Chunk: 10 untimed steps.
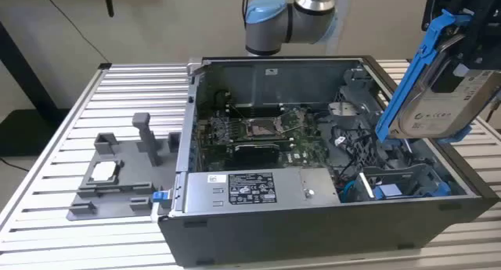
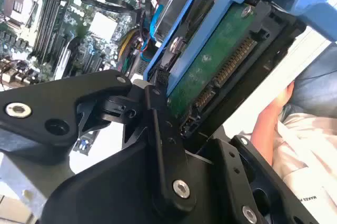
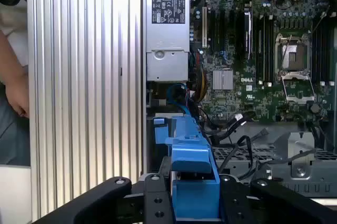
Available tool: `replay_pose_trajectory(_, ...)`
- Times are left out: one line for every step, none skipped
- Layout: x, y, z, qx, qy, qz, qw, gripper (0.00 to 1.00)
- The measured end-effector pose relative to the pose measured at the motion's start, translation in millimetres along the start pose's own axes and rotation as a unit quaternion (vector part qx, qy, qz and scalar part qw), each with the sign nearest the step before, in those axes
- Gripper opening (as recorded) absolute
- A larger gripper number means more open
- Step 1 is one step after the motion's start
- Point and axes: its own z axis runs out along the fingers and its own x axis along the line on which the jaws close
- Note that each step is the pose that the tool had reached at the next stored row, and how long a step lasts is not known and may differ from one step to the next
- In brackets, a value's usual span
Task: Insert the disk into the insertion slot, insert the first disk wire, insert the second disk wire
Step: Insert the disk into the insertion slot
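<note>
A ribbed aluminium tabletop carries an open dark grey computer case. Above the case's edge on the exterior view's right, the black gripper clamps the silver hard drive in its bright blue carrier frame. The drive's long axis stands steeply, leaning, with its lower end pointing down. The grey blue-trimmed drive bay lies below it, in the case's near corner.

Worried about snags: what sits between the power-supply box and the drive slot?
Looped blue wires, seen in the exterior view between box and slot.
</note>
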Motion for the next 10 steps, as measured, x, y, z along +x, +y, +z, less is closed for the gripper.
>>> replay_pose_trajectory(0.0, 0.0, 0.0, 0.0, 0.0, 0.0, 1.0, 0.33)
replay_pose_trajectory(0.0, 0.0, 0.0, 0.0, 0.0, 0.0, 1.0, 0.33)
replay_pose_trajectory(0.0, 0.0, 0.0, 0.0, 0.0, 0.0, 1.0, 0.33)
replay_pose_trajectory(0.0, 0.0, 0.0, 0.0, 0.0, 0.0, 1.0, 0.33)
replay_pose_trajectory(0.0, 0.0, 0.0, 0.0, 0.0, 0.0, 1.0, 0.33)
replay_pose_trajectory(0.0, 0.0, 0.0, 0.0, 0.0, 0.0, 1.0, 0.33)
replay_pose_trajectory(0.0, 0.0, 0.0, 0.0, 0.0, 0.0, 1.0, 0.33)
replay_pose_trajectory(0.0, 0.0, 0.0, 0.0, 0.0, 0.0, 1.0, 0.33)
replay_pose_trajectory(0.0, 0.0, 0.0, 0.0, 0.0, 0.0, 1.0, 0.33)
replay_pose_trajectory(0.0, 0.0, 0.0, 0.0, 0.0, 0.0, 1.0, 0.33)
